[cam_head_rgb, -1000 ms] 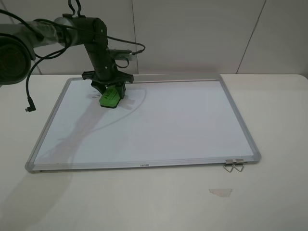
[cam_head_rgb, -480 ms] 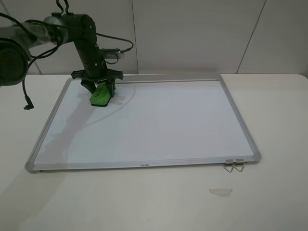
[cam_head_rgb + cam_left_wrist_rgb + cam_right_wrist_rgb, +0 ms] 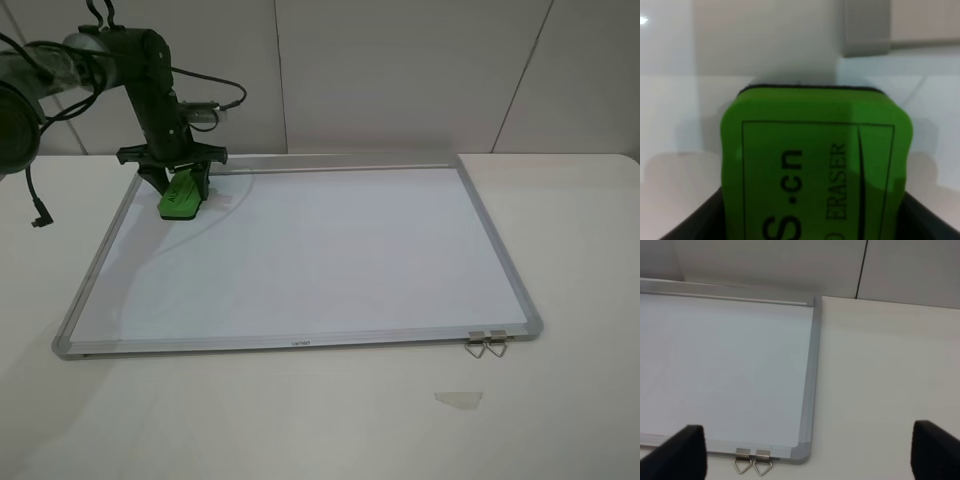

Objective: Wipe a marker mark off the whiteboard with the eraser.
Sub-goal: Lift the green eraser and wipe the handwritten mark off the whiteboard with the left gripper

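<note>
1. Exterior high view: the eraser [image 3: 180,197], a bright green block, sits at the far left corner of the whiteboard [image 3: 300,342], just inside the silver frame. The left gripper [image 3: 178,186] is clamped on it from above, the dark arm leaning in from the left.
2. Same view, surroundings: two metal clips [image 3: 486,344] hang off the near right frame edge. A pale scrap [image 3: 458,399] lies on the table [image 3: 580,420], apart from the board. A loose black cable [image 3: 38,214] dangles left of the board.
3. Left wrist view: the eraser fills the view, with black lettering reading "ERASER" and ".cn", a dark strip along its far end, and dark fingers [image 3: 687,227] on both sides.
4. Right wrist view: the right gripper [image 3: 809,452] stands wide open and holds nothing, facing the board's clip corner from the near side.
</note>
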Controlling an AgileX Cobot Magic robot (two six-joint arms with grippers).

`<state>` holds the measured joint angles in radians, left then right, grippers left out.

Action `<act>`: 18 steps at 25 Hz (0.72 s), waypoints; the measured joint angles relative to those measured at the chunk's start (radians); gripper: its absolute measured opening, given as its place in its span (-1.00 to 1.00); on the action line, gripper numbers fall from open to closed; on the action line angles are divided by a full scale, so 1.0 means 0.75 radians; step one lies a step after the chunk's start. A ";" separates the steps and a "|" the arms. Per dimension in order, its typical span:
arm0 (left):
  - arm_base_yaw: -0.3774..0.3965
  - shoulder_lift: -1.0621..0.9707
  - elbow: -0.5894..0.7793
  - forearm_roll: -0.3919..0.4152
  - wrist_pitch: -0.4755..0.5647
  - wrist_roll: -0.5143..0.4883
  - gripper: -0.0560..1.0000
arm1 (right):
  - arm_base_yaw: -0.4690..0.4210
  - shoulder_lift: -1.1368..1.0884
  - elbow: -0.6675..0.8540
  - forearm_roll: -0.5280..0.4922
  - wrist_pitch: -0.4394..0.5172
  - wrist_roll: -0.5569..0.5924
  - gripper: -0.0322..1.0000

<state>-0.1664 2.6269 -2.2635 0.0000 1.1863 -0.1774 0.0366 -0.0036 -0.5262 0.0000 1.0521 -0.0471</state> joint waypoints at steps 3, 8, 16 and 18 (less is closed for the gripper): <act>-0.006 0.001 0.000 0.000 0.000 0.000 0.23 | 0.000 0.000 0.000 0.000 0.000 0.000 0.64; -0.039 0.007 -0.001 -0.010 -0.007 -0.003 0.23 | 0.000 0.000 0.000 0.000 0.000 0.000 0.64; -0.126 0.028 -0.014 -0.014 -0.012 -0.015 0.23 | 0.000 0.000 0.000 0.000 0.000 0.000 0.64; -0.153 0.030 -0.016 -0.014 -0.022 -0.015 0.23 | 0.000 0.000 0.000 0.000 0.000 0.000 0.64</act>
<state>-0.2814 2.6490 -2.2755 -0.0102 1.1700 -0.1887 0.0366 -0.0036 -0.5262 0.0000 1.0521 -0.0471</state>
